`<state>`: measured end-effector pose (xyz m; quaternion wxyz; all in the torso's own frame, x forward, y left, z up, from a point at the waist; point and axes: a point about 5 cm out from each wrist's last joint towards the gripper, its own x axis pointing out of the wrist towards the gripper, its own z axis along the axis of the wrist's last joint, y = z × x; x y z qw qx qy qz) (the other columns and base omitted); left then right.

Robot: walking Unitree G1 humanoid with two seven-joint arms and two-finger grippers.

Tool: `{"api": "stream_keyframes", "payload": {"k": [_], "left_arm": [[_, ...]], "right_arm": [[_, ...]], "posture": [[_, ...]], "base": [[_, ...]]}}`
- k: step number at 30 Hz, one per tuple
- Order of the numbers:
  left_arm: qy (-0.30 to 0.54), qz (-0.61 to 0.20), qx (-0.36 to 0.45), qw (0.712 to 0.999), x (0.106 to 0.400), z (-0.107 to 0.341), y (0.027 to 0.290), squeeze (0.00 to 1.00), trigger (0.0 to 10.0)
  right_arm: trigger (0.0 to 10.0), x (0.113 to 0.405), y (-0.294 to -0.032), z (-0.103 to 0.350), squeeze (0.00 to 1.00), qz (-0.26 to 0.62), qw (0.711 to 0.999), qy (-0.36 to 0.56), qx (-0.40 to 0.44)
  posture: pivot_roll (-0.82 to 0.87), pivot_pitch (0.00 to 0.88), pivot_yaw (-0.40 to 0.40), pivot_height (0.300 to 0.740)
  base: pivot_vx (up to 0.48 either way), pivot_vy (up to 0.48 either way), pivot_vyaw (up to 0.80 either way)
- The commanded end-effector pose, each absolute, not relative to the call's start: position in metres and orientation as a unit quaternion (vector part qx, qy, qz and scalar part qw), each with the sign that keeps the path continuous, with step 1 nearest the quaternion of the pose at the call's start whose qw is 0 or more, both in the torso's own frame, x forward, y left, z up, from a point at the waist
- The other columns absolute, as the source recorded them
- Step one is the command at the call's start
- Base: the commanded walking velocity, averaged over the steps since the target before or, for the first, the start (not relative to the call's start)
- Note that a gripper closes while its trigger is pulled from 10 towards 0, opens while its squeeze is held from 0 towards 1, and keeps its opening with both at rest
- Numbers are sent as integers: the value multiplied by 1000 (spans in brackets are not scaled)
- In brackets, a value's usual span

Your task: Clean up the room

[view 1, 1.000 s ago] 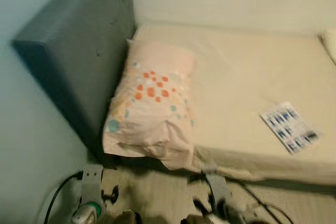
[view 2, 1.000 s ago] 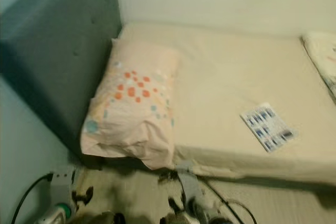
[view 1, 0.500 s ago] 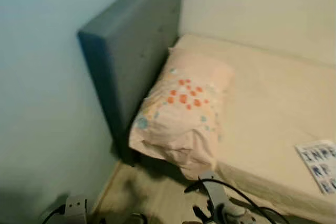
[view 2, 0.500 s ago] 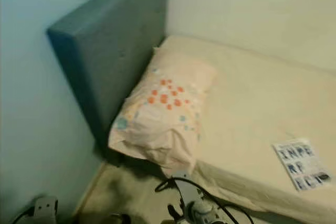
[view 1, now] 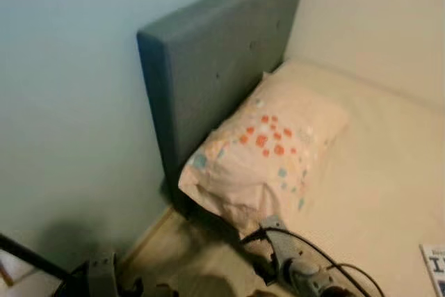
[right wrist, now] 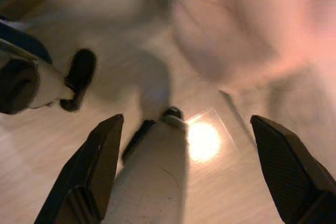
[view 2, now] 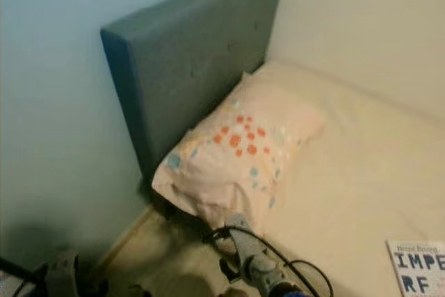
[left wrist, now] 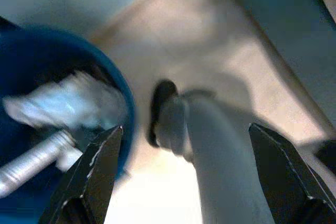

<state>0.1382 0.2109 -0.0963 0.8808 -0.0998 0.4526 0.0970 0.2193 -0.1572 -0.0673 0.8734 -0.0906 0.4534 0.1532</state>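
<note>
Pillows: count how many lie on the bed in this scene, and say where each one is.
1. The pillow with orange and blue dots lies at the head of the bed, against the grey headboard. The bed runs past the frame's edge, so others may be hidden.

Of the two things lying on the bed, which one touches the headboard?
The pillow with orange dots touches it: its long side rests along the grey-blue headboard. The printed booklet lies apart, far down the mattress.

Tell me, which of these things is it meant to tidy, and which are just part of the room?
Likely to tidy:
- pillow, hanging over the mattress edge
- printed booklet lying on the bed
- blue bin holding white items, probably for collecting

Just there:
- grey headboard
- mattress
- wall
</note>
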Motion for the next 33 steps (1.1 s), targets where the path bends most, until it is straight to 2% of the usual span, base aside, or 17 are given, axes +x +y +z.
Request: {"api": "stream_keyframes", "payload": {"k": [1,3,6,11,16,33], "left_arm": [[452,97,-100,881,140,-95,213,0,10000],[448,99,-100,883,142,-95,213,0,10000],[433,135,-106,885,147,-91,220,0,10000],[430,137,-90,888,151,-89,225,0,10000],[431,138,-84,888,152,-88,227,0,10000],[430,131,-92,888,152,-90,218,0,10000]], "right_arm": [[10000,217,-157,-69,0,149,871,461,-88],[10000,218,-155,-68,0,153,871,458,-84],[10000,225,-142,-64,0,184,876,440,-70],[10000,236,-127,-55,0,233,880,410,-63],[10000,247,-112,-45,0,281,877,381,-80],[10000,250,-107,-42,0,303,874,372,-81]], "posture": [[-42,0,13,695],[-42,0,13,695],[-40,0,8,695],[-42,0,5,695],[-47,0,7,695],[-48,0,-1,695]], "base": [[0,-465,0],[0,-465,0],[0,0,0],[0,0,0],[0,0,606],[0,0,693]]}}
